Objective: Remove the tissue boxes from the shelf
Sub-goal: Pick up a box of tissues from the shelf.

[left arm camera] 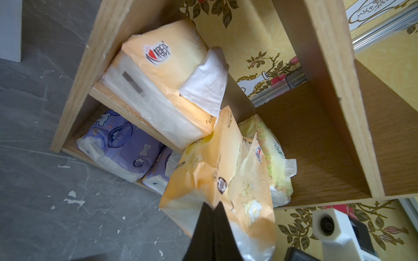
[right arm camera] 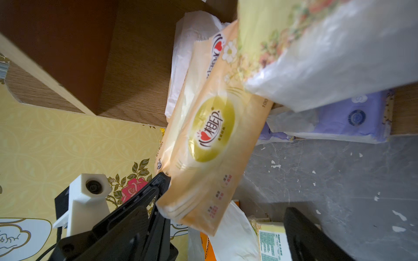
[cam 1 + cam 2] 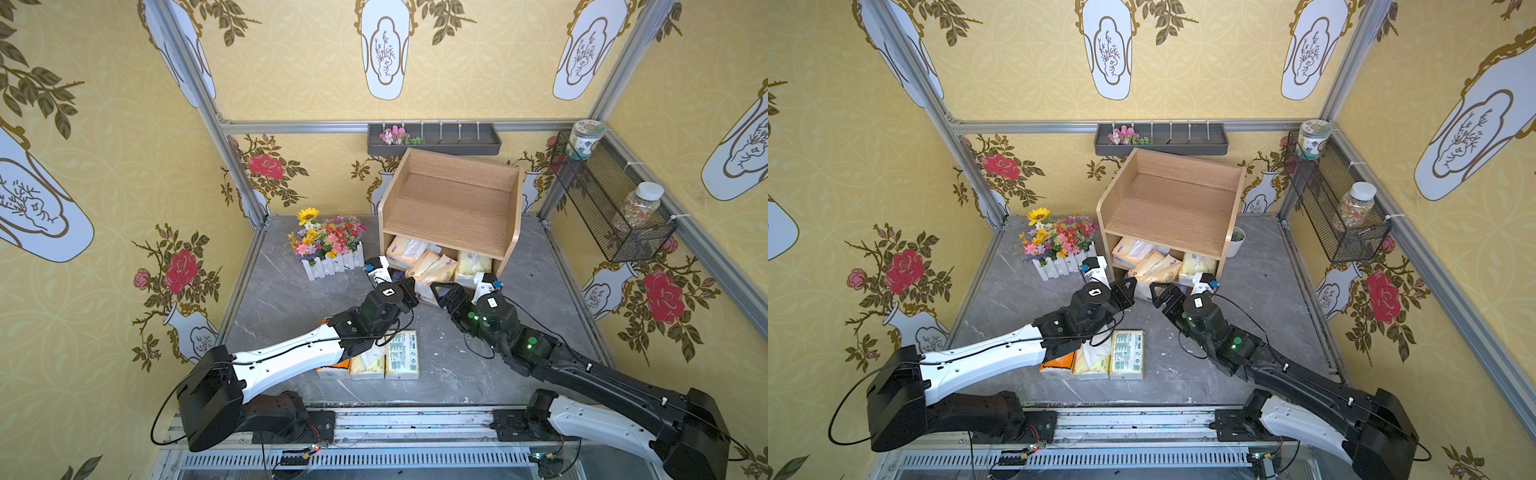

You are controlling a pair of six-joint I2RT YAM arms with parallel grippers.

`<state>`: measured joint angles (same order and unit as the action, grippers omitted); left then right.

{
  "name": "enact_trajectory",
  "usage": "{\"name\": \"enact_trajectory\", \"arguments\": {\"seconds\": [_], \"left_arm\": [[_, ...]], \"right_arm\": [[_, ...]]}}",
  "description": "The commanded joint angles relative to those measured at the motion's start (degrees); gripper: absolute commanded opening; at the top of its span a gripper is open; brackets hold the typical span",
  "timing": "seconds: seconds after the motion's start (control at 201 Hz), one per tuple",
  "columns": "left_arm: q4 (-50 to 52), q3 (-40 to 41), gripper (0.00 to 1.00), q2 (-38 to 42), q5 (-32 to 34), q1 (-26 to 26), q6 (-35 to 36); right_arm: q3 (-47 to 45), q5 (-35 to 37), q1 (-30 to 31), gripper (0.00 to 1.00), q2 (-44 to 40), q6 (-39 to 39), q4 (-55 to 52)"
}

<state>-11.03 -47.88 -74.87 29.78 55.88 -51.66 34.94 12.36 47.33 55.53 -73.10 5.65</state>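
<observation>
While the left gripper (image 1: 212, 205) pinches the cream 心相印 pack (image 2: 210, 135) by its edge, the right gripper (image 3: 442, 293) stands open; the print on the lavender packs (image 1: 122, 144) is illegible.

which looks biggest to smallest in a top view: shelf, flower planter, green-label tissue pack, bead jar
1. shelf
2. flower planter
3. green-label tissue pack and bead jar: look alike, and the jar sits higher, nearer the camera, so unranked

Cream-orange pack (image 1: 203, 162), lavender packs (image 1: 122, 144), light-wood shelf (image 3: 453, 212).
</observation>
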Motion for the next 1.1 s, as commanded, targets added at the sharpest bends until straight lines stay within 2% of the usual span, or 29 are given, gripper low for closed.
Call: {"name": "enact_trajectory", "arguments": {"seconds": [0.0, 0.154, 0.503, 0.981, 1.026, 1.09], "left_arm": [[-1.37, -0.33, 0.00, -0.44, -0.58, -0.05, 0.51], [-1.37, -0.63, 0.00, -0.72, -0.95, 0.02, 0.68], [-1.01, -0.90, 0.00, -0.50, -0.86, -0.03, 0.95], [0.08, -0.99, 0.00, 0.38, -1.47, 0.00, 1.65], [0.04, -0.92, 0.10, 0.53, -1.47, 0.02, 1.74], [0.16, -0.74, 0.29, 0.94, -1.30, -0.05, 1.99]], "right_arm": [[0.09, 2.09, -0.02, 0.97, 0.91, -1.37, 5.33], [0.00, 2.22, -0.12, 1.00, 3.23, -2.11, 8.06], [-0.41, 1.62, -1.53, 0.82, 8.01, -3.78, 15.08], [-0.04, -0.43, -2.06, 0.35, 13.59, -1.75, 23.35], [-0.13, -0.98, -2.27, 0.32, 13.72, -1.78, 23.78], [-0.06, -1.72, -2.46, 0.30, 13.69, -1.55, 23.88]]}}
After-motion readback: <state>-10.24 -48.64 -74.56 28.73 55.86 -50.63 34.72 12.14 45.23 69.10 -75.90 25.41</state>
